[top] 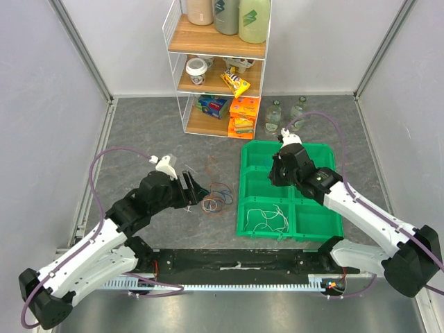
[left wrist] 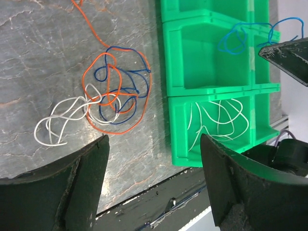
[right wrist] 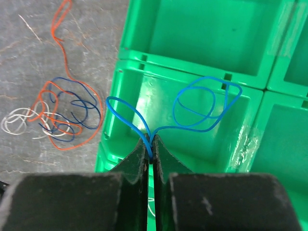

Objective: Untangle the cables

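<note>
A tangle of orange, dark blue and white cables (top: 216, 201) lies on the grey table just left of the green bin tray (top: 244, 166). It also shows in the left wrist view (left wrist: 113, 94) and the right wrist view (right wrist: 62, 115). My right gripper (right wrist: 151, 154) is shut on a light blue cable (right wrist: 192, 110) and holds it above a middle compartment of the tray (right wrist: 120, 62). A white cable (top: 269, 218) lies in the near-left compartment. My left gripper (left wrist: 154, 139) is open and empty, above the table near the tangle.
A wire shelf rack (top: 218, 69) with bottles and snack packs stands at the back. Two glass bottles (top: 274, 118) stand behind the tray. A black rail (top: 236, 263) runs along the near table edge. Grey walls close in both sides.
</note>
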`<control>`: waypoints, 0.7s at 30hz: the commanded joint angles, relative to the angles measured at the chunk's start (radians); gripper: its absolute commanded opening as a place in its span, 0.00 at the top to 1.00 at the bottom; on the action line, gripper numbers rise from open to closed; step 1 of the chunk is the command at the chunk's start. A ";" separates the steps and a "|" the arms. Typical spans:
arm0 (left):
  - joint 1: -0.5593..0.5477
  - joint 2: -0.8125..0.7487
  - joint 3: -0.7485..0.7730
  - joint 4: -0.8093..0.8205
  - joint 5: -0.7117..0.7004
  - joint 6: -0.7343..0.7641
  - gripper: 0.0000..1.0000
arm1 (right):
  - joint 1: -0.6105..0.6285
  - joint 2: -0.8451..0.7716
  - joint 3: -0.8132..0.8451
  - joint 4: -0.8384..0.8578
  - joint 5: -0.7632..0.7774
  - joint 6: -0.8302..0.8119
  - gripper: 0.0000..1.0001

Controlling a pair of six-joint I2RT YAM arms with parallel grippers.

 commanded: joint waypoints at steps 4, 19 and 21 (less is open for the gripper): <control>-0.004 0.043 -0.010 -0.001 -0.033 0.004 0.19 | -0.028 0.010 -0.016 -0.026 -0.028 -0.021 0.92; -0.004 0.030 -0.081 0.010 -0.183 -0.071 0.19 | -0.021 -0.200 -0.125 -0.049 -0.271 -0.066 1.00; -0.002 0.022 -0.099 0.034 -0.185 -0.077 0.19 | -0.021 -0.168 -0.121 -0.038 -0.256 -0.072 0.99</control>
